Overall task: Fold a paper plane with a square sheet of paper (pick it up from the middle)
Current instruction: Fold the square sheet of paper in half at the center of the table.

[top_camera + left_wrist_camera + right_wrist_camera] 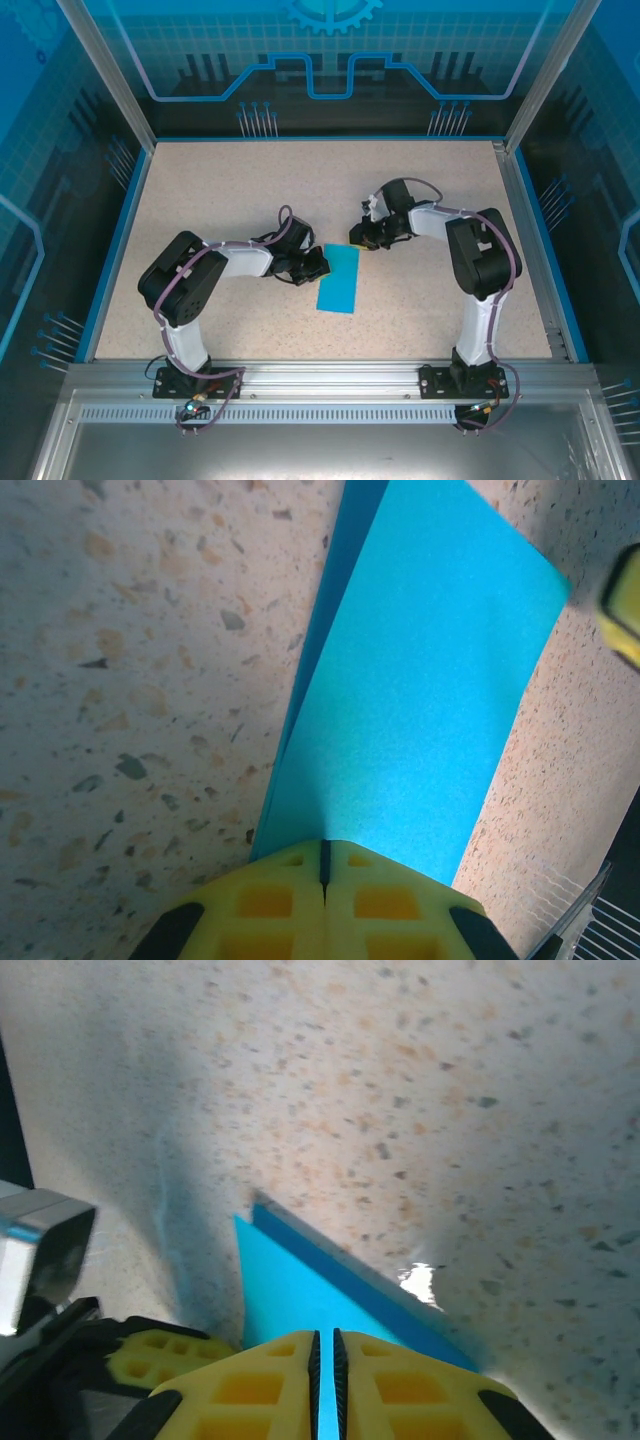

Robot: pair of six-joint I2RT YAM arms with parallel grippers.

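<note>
The thin bright cyan-blue square sheet of paper [338,280], already halved into a narrow strip, is lying on the speckled beige desk [250,190]. The left end effector [325,855], fingers together, is pressing its left edge. The right end effector [323,1345], fingers almost together, is touching the far corner; whether it is gripping, I cannot tell. Corner folds are probably coming next, and they need the strip pinned flat.

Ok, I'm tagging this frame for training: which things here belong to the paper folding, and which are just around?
Job in hand:
folded blue paper sheet
left tool, shut at the sheet's edge
right tool, almost shut at the sheet's far end

Just there:
speckled table
metal front rail
printed blue walls
</note>
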